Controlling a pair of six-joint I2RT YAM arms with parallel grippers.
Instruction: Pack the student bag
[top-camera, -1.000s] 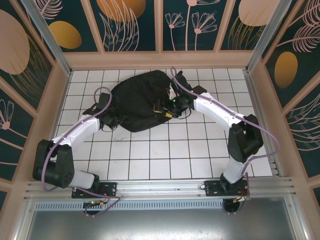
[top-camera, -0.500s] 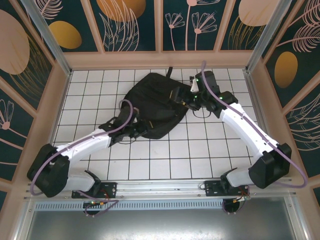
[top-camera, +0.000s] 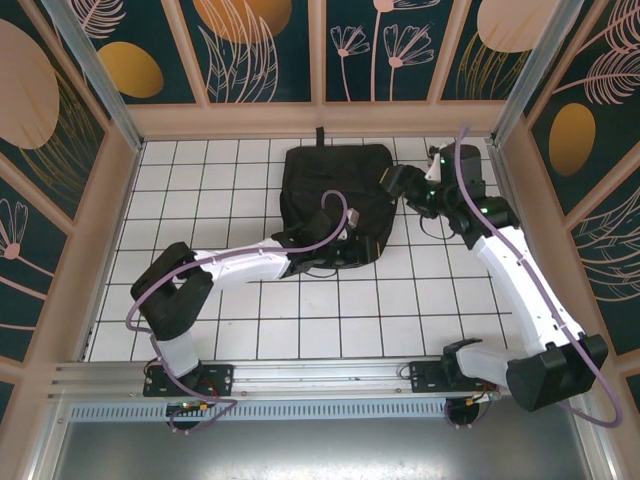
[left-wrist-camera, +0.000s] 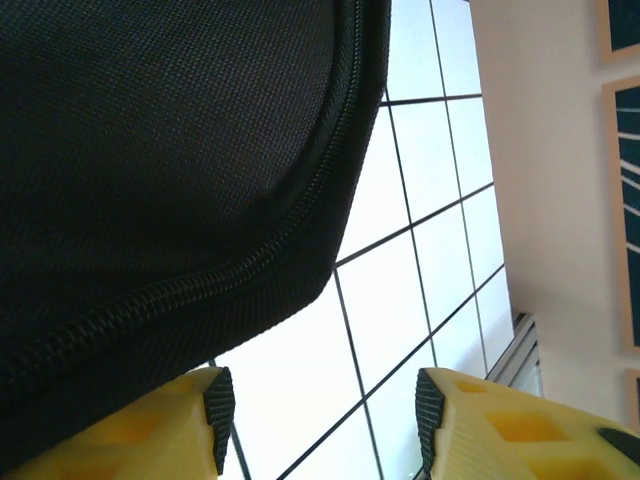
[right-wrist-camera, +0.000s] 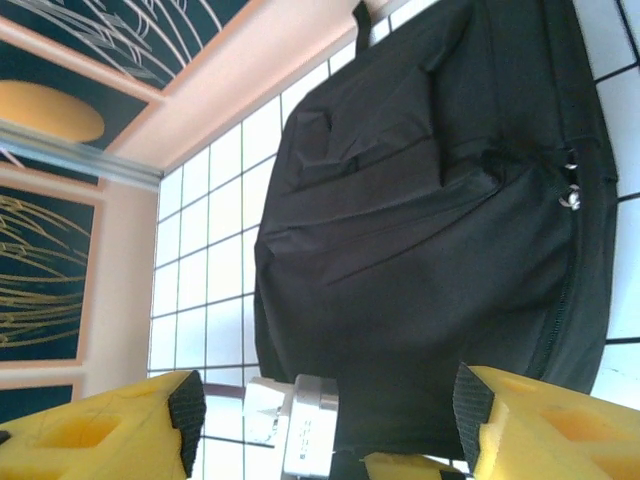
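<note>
Student bag lies flat at the far middle of the white gridded desk, top loop toward the back wall. Left arm is stretched low across the desk, with the left claw at the bag's near edge, jaws apart, nothing between them. Right arm is extended up the right side, with the right claw just beside the bag's right edge, jaws wide, empty.

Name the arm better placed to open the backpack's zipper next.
Right, likely: the right hand, open, faces the large black fabric backpack's metal zipper pulls; the left hand, also open, sits at a plain rounded corner.
</note>
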